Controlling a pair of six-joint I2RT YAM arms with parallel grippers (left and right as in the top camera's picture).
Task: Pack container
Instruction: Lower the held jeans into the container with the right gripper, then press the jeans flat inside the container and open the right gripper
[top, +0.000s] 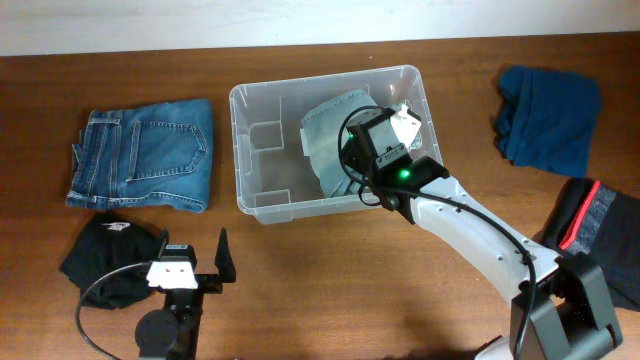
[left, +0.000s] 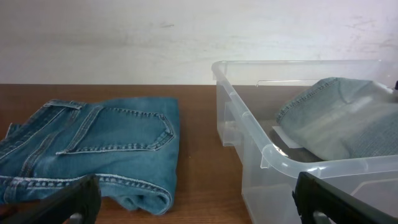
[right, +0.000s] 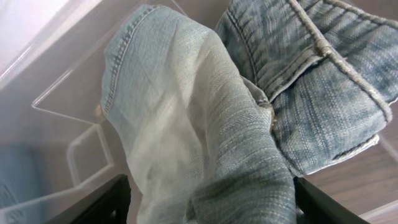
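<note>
Looks like a robot test bench: wooden table (top: 300, 290) against a blank white wall (top: 300, 20).

Overhead looks down; 2 wrist views share the container (top: 265, 170).

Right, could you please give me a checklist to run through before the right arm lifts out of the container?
1. Pale jeans inside the container: ok, though the arm hides part of them.
2. Right pincer open: ok, its fingers are spread either side of the denim.
3. Denim clear of those fingers: cannot tell; cloth bulges between them.
4. Left pincer open and away from the container: ok.
5. Room left in the container: ok, its left third is bare.
6. Blue jeans folded on the table, nothing on them: ok.
</note>
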